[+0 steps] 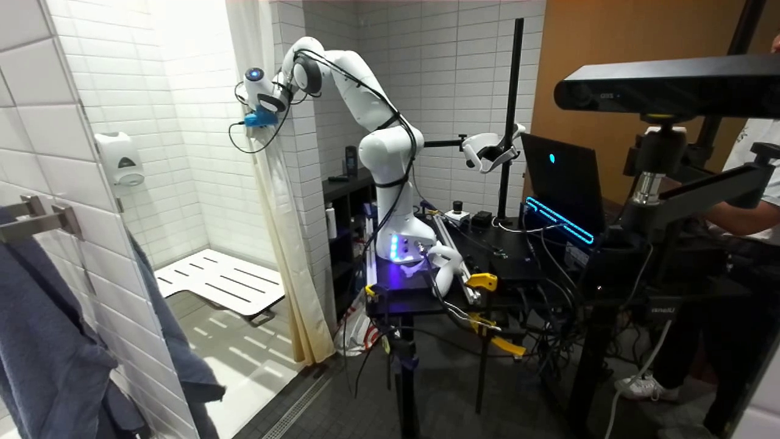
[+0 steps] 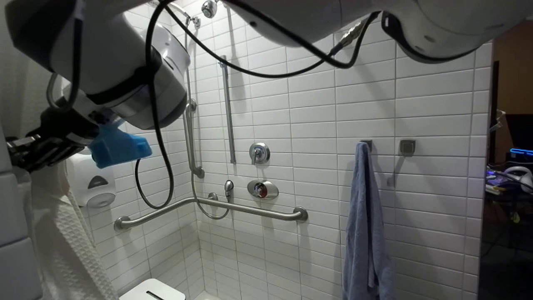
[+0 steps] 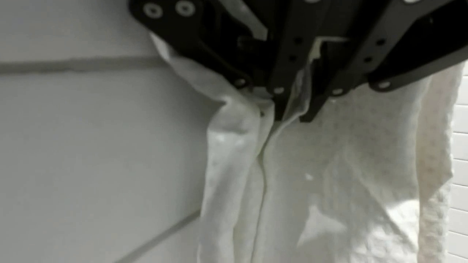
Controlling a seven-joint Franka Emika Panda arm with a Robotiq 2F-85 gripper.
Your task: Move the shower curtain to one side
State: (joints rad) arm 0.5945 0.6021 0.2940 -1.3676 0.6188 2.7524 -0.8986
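- Cream-white, softly folded shower curtain [image 1: 294,268] is hanging beside the tiled wall [image 1: 304,171].
- Gripper [image 3: 293,116] is standing slightly spread, a curtain fold between its fingers [image 3: 317,99].
- Wall dispenser [image 1: 120,152] is hiding its contents.

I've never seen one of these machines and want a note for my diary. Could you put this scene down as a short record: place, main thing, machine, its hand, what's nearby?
Place: tiled shower
Main thing: cream-white shower curtain, hanging in long folds
Machine: white robot arm, mounted on a dark table
Its hand: black gripper, with a fold of the shower curtain between its jaws
Nearby: white slotted seat; white dispenser; hanging blue-grey cloth
Unclear: whether the jaws grip the fold
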